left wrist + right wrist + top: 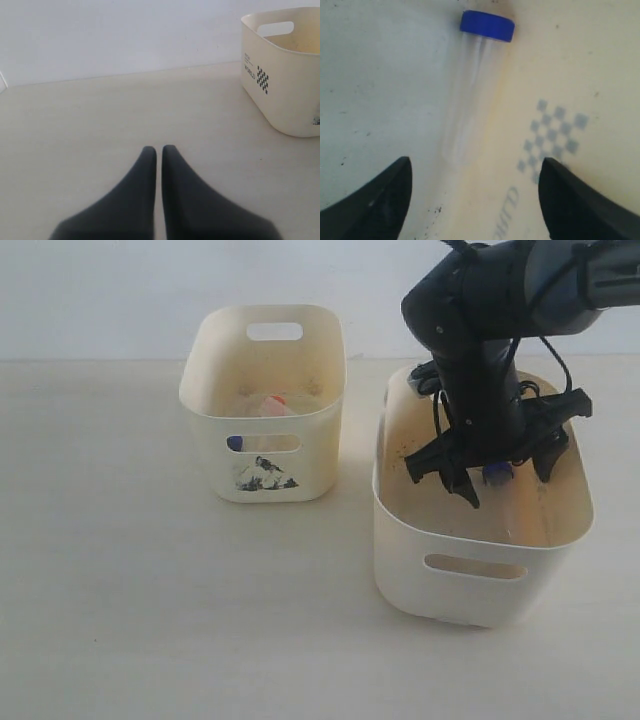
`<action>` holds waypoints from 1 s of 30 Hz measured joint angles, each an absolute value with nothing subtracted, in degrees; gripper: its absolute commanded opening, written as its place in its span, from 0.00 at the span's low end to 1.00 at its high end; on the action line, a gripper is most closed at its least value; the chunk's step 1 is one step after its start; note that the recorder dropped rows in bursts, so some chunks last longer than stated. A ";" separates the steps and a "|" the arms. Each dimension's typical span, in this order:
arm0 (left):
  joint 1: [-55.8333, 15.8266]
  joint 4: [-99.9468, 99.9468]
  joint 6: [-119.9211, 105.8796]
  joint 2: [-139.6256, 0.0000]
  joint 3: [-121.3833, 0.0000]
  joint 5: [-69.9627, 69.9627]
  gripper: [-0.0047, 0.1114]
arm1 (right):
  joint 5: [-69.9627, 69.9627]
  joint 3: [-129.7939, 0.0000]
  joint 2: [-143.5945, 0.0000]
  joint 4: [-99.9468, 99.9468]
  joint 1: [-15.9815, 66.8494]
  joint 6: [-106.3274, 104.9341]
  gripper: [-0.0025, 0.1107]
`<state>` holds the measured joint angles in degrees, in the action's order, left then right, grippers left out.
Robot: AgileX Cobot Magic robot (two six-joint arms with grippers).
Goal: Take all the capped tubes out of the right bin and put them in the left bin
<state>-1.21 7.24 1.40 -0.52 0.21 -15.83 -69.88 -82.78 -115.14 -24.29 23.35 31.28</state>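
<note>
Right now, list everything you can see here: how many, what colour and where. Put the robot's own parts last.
left bin: one, cream with a black-and-white sticker, on the left of the table
right bin: one, cream and wider, on the right
blue-capped tube: one, clear, lying on the right bin's floor
blue cap: one, showing through the left bin's front slot
orange-red cap: one, inside the left bin; the rest of that bin's contents are unclear
table: one, pale, under both bins
left gripper: one, black, shut, over the table beside the left bin
right gripper: one, black, open, down in the right bin, straddling the blue-capped tube without touching it
</note>
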 measured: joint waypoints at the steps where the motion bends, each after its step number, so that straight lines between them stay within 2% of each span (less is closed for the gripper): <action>1: -1.21 7.24 1.40 -0.52 0.21 -15.83 0.08 | -69.88 -82.78 -115.52 -24.29 23.35 31.40 0.61; 30: -1.21 7.24 1.40 -0.52 0.21 -15.83 0.08 | -69.41 -82.78 -120.80 -23.83 23.46 37.05 0.61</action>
